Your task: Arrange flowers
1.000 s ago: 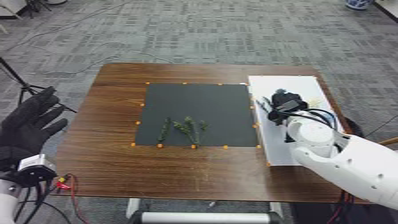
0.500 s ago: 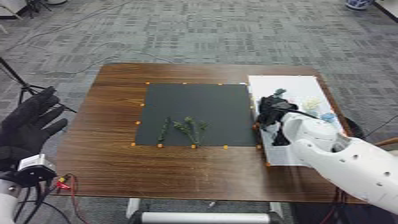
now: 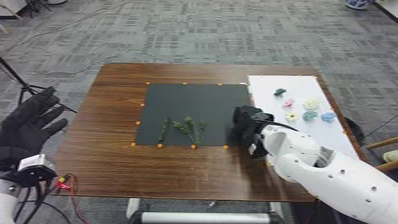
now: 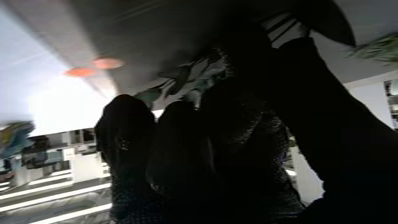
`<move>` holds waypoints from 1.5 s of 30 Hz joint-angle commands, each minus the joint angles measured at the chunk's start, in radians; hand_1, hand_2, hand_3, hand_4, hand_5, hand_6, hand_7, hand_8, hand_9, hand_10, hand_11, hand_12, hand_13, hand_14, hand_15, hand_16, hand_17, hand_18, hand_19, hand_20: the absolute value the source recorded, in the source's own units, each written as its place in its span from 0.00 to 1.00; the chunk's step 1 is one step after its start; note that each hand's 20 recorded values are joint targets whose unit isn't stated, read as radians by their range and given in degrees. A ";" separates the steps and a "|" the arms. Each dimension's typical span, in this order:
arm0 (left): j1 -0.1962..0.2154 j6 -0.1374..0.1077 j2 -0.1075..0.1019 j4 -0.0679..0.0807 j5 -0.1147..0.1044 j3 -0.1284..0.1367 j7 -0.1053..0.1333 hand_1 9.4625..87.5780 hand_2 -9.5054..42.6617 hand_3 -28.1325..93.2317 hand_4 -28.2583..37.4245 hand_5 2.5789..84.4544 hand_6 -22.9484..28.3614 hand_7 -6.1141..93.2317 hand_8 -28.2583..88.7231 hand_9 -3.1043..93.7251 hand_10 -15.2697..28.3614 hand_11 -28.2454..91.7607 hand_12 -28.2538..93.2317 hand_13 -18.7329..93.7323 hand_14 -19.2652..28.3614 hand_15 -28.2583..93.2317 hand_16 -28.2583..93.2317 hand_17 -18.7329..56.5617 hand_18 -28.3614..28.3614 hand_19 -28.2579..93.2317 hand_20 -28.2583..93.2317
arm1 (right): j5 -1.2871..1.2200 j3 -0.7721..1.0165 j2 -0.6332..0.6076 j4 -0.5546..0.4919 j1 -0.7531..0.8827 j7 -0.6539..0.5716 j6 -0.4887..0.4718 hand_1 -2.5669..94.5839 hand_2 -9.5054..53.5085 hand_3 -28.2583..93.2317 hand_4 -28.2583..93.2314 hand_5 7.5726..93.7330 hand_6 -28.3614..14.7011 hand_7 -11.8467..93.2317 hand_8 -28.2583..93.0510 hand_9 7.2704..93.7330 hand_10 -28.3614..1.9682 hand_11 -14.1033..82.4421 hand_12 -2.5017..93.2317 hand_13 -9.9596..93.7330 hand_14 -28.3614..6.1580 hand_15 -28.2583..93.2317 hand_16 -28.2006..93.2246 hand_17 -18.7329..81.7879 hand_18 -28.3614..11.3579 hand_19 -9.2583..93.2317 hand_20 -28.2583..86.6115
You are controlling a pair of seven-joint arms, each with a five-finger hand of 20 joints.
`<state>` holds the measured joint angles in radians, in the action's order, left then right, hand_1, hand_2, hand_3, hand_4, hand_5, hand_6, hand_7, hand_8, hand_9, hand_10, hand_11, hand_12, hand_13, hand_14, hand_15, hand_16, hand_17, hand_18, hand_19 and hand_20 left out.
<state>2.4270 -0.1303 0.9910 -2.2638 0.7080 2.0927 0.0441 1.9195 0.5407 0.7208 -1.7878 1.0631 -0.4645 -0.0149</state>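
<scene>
You have the right hand (image 3: 246, 121) at the right edge of the dark mat (image 3: 191, 102), closed on a leafy stem (image 4: 180, 79). Your left hand (image 3: 28, 127) is wide. Green sprigs (image 3: 189, 129) lie on the mat's near part; flower heads (image 3: 309, 116) lie on the white sheet (image 3: 298, 85), right.

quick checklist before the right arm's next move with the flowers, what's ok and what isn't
1. Green sprigs lying on the dark mat: ok, near its close edge.
2. Right hand well over the mat: not ok, it is at the right edge.
3. Leafy sprig in the right hand: ok, leaves show at its fingers.
4. Grip firm enough: cannot tell.
5. Left hand out of the way: ok, open beyond the mat's left side.
6. Coloured blooms on the white board: ok.
</scene>
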 commanded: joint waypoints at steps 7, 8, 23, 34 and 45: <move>0.010 0.005 0.011 -0.003 0.004 0.004 -0.003 0.17 0.12 0.79 0.00 0.20 0.47 0.27 0.16 0.17 0.54 0.38 0.39 0.20 0.64 0.56 0.20 0.08 0.82 0.53 0.33 | 0.080 0.013 -0.015 -0.012 0.043 0.159 -0.040 0.47 0.02 0.91 0.04 0.80 0.65 0.55 0.37 0.89 0.65 0.74 0.45 0.86 0.64 0.91 0.56 0.67 0.16 1.00 0.84; 0.010 0.006 0.011 -0.003 0.003 0.004 -0.001 0.17 0.12 0.79 0.00 0.20 0.47 0.27 0.16 0.17 0.54 0.38 0.39 0.20 0.64 0.56 0.20 0.08 0.82 0.53 0.33 | 0.089 0.010 -0.021 -0.013 0.041 0.165 -0.042 0.47 0.02 0.91 0.04 0.80 0.65 0.55 0.37 0.88 0.65 0.74 0.45 0.86 0.64 0.91 0.56 0.66 0.16 1.00 0.84; 0.009 0.003 0.018 -0.004 0.006 0.001 -0.002 0.17 0.12 0.79 0.00 0.20 0.47 0.27 0.16 0.17 0.54 0.38 0.39 0.20 0.64 0.56 0.20 0.08 0.82 0.53 0.33 | 0.106 0.065 -0.021 -0.038 0.100 0.211 -0.067 0.46 0.02 0.92 0.04 0.80 0.65 0.55 0.36 0.88 0.65 0.74 0.44 0.85 0.64 0.91 0.56 0.66 0.16 1.00 0.84; 0.014 0.000 0.022 -0.007 0.005 0.001 0.002 0.17 0.12 0.79 0.00 0.20 0.47 0.27 0.16 0.17 0.54 0.39 0.39 0.20 0.64 0.56 0.20 0.08 0.82 0.53 0.33 | 0.125 0.085 -0.022 -0.058 0.135 0.248 -0.083 0.46 0.02 0.92 0.03 0.80 0.65 0.55 0.35 0.88 0.64 0.74 0.44 0.85 0.63 0.91 0.56 0.65 0.16 1.00 0.84; 0.013 -0.006 0.016 -0.005 0.001 -0.001 0.002 0.17 0.12 0.79 0.00 0.20 0.48 0.27 0.16 0.17 0.55 0.39 0.39 0.20 0.64 0.56 0.20 0.08 0.82 0.53 0.33 | 0.247 0.061 -0.037 -0.051 0.115 0.171 0.081 0.31 0.11 0.91 0.02 0.75 0.66 0.50 0.26 0.85 0.61 0.73 0.44 0.83 0.61 0.91 0.56 0.64 0.15 1.00 0.84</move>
<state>2.4323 -0.1309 1.0036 -2.2653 0.7088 2.0926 0.0457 2.0453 0.6336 0.7038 -1.8385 1.1835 -0.2348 -0.0720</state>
